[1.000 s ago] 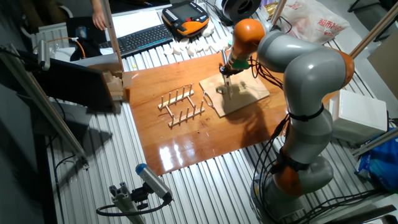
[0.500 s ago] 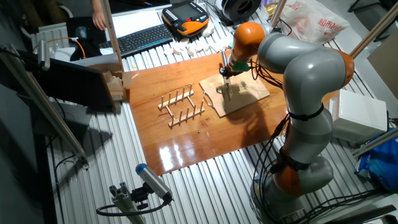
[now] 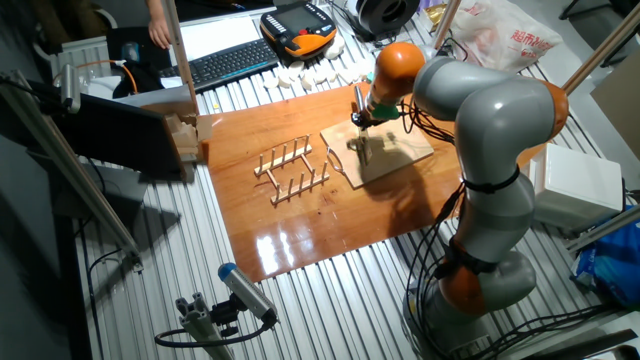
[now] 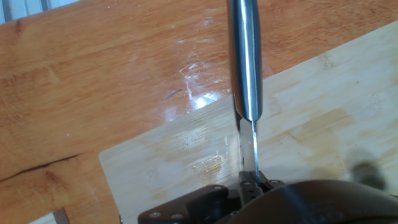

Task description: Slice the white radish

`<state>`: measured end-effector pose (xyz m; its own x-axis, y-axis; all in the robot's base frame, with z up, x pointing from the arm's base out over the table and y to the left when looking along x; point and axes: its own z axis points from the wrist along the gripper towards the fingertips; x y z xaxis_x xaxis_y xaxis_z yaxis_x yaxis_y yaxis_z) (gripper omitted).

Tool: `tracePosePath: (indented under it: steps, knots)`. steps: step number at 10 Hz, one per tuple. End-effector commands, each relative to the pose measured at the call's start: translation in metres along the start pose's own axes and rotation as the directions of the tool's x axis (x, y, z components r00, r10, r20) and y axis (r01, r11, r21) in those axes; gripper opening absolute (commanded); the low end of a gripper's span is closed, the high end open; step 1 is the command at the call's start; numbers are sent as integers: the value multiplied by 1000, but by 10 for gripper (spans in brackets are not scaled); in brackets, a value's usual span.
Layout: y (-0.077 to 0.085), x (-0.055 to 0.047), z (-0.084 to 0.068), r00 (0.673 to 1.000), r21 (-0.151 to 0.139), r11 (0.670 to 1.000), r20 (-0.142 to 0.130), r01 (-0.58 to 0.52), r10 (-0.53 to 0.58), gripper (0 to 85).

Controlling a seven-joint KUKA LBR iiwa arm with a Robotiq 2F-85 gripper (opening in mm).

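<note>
Arm (image 3: 490,130) bent over cutting board (image 3: 385,150), knife (image 4: 245,62) clamped.

Very little writing can be read in either view. In the fixed view, a crumpled plastic bag (image 3: 505,35) at the top edge of the table carries red printed characters, but they are too small and blurred to make out. The keyboard (image 3: 232,62) and the orange-and-black handheld pendant (image 3: 297,27) beside it show keys and buttons whose markings cannot be read. The hand view shows no lettering, labels or numbers at all.
</note>
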<state>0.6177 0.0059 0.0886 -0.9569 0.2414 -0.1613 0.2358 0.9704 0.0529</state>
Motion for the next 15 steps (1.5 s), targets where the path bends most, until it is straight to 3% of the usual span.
tracePosePath:
  steps: [1, 4, 5, 7, 9, 12, 14, 15]
  knots:
    - [0, 0, 0, 1000, 0, 1000, 2, 0, 0, 0]
    - [1, 1, 9, 1000, -13, 1000, 15, -2, 2, 0]
    - [2, -1, 5, 1000, 5, 1000, 19, 3, -3, 0]
    - [0, -6, -18, 1000, 14, 1000, -25, 18, -18, 0]
    - [0, -6, -24, 1000, 24, 1000, -22, 17, -16, 0]
    - [0, -6, -21, 1000, 16, 1000, -16, 11, -11, 0]
    - [2, -6, -7, 1000, 0, 1000, 7, 3, -3, 0]
    - [2, -7, -3, 1000, 8, 1000, 18, 8, -8, 0]
